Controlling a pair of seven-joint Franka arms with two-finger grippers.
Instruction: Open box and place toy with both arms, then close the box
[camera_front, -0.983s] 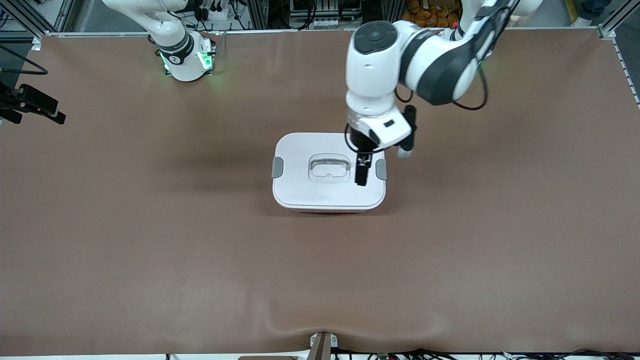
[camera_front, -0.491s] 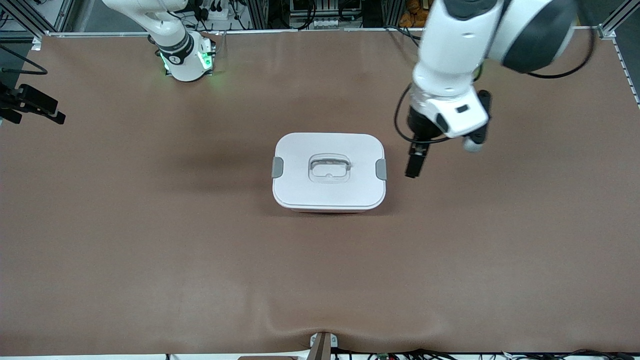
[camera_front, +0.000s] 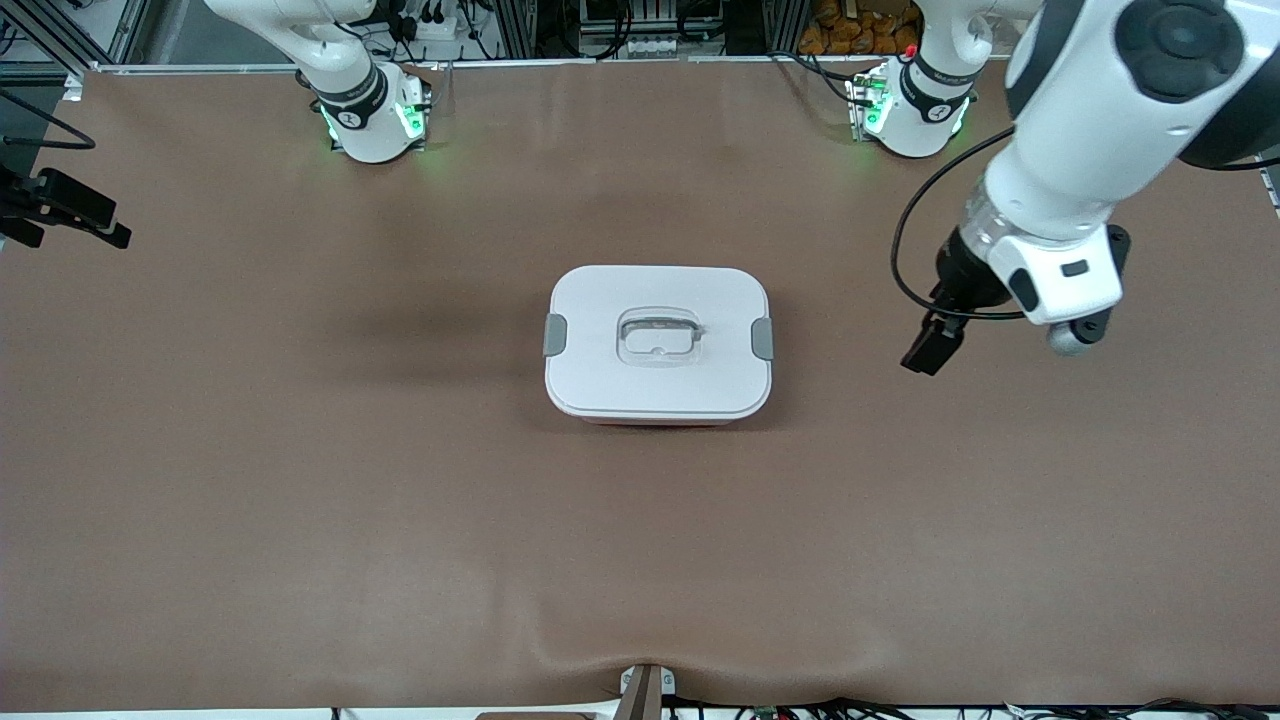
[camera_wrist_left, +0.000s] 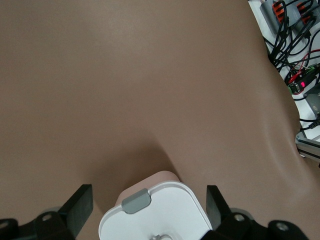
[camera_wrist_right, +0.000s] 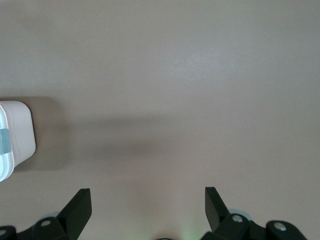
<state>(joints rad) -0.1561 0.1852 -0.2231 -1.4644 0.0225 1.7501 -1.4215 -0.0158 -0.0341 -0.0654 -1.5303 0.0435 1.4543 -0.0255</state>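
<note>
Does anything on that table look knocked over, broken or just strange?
Nothing stands out. The white-lidded pink plastic box sits square and shut, both grey side clips in place. The brown table cover only ripples at its nearest edge.

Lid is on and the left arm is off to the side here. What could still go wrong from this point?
1. The box sits shut, and both grey clips look down, yet no toy shows in any view, so I cannot confirm it went in.
2. The left tool hangs open over bare table toward the left arm's end, its cable looping loose; that could snag.
3. The right tool is open above the table beside the box; a careless sweep could nudge it.
</note>
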